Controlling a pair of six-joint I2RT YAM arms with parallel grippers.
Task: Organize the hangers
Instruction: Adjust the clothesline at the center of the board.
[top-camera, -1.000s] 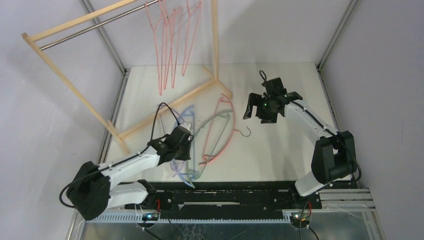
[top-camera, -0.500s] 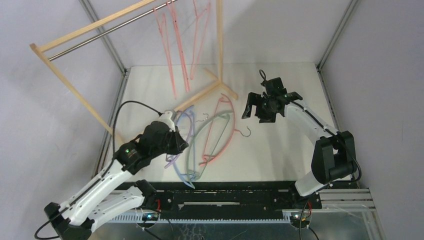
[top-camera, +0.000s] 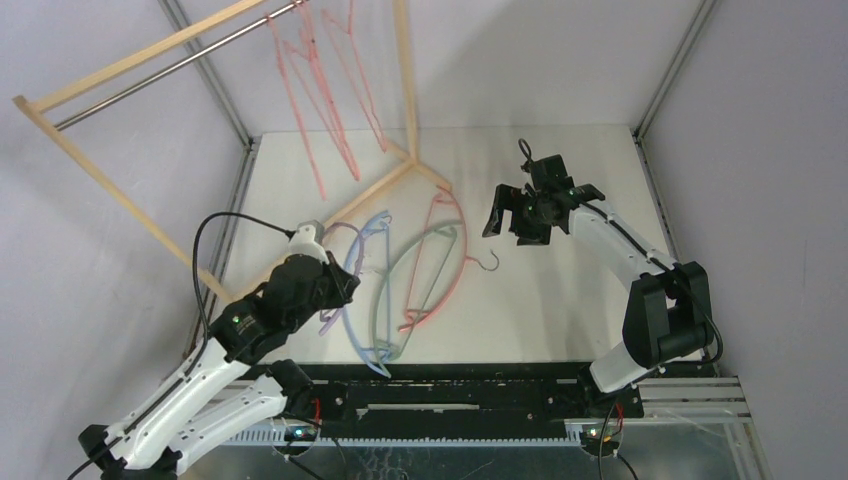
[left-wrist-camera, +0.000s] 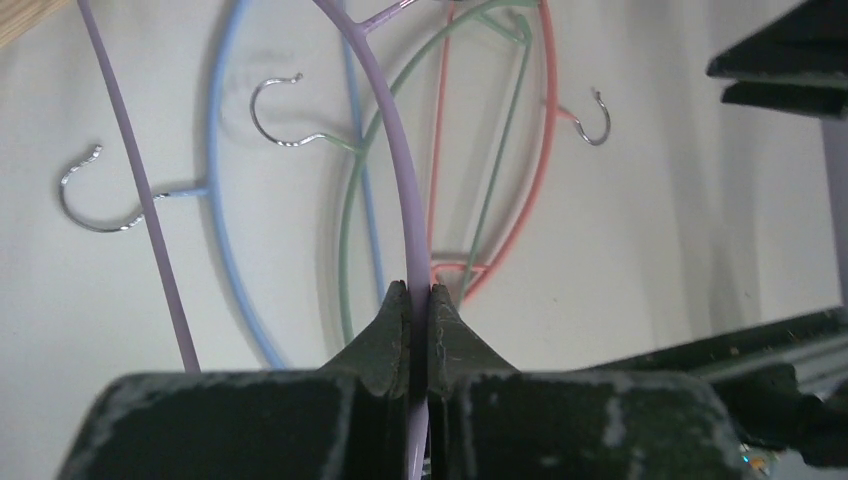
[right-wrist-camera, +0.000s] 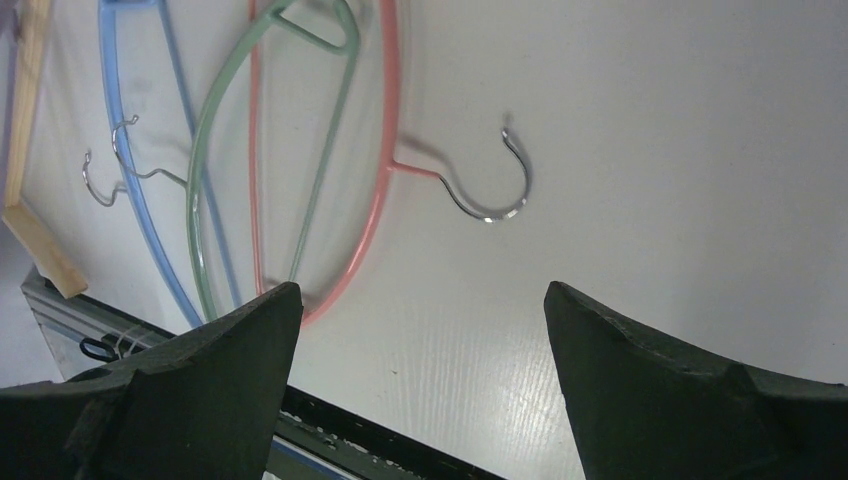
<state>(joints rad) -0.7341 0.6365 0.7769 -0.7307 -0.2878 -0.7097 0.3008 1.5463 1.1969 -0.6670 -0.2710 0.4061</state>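
Hangers, mixed lot, partly sorted.

1. Lilac hanger (left-wrist-camera: 398, 190): curved type. I have my left gripper (left-wrist-camera: 420, 300) pinching it on one arm, jaws closed tight on the bar, and it sits raised off the worktop (top-camera: 560, 300). I judge the hold is meant to carry it up to the rod (top-camera: 150, 83).
2. Blue hanger (left-wrist-camera: 214, 200), green hanger (left-wrist-camera: 346, 230), pink hanger (right-wrist-camera: 384, 150): lying flat and overlapping mid-worktop. The pink one's hook is outermost, toward my right arm.
3. Right gripper (right-wrist-camera: 418, 298): hovers over that hook with jaws wide, holding nothing. It looks placed to take the pink hanger.
4. Thin pink-red wire hangers (top-camera: 310, 110): hung together at the rod's right end on the wooden rack (top-camera: 120, 65).

Room: the rod is bare left of the wire hangers. The rack's base bar (top-camera: 380, 184) crowds the pile's far-left side. Open worktop lies to the right.
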